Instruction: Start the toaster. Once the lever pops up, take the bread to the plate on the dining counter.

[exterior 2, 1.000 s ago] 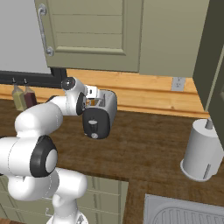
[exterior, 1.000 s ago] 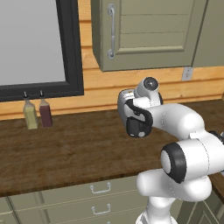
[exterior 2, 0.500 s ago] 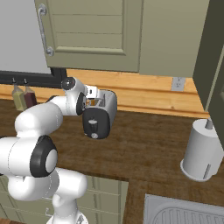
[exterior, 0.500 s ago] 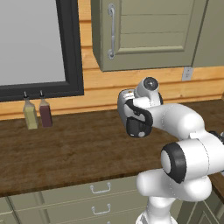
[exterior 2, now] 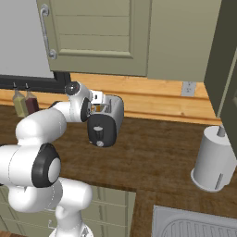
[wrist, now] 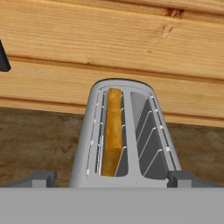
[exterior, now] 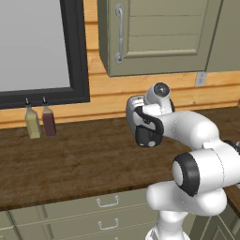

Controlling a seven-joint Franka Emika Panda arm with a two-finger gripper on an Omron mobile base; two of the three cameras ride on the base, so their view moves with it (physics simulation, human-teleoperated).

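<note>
bread (wrist: 113, 131) (in toaster (wrist: 127, 140)) sits between the spread hand (wrist: 112, 178) fingertips.

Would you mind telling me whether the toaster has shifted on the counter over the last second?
No. The toaster sits at the same spot below the cabinet door and left of the wall outlet as before.

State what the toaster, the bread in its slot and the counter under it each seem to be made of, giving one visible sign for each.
Toaster: looks like brushed silver-grey metal with wire guides in its slots; black end panel possibly plastic.
Bread: toasted slice, golden-brown, grainy edge.
Counter: seemingly dark stained wood, with streaky grain and a matte finish.
</note>
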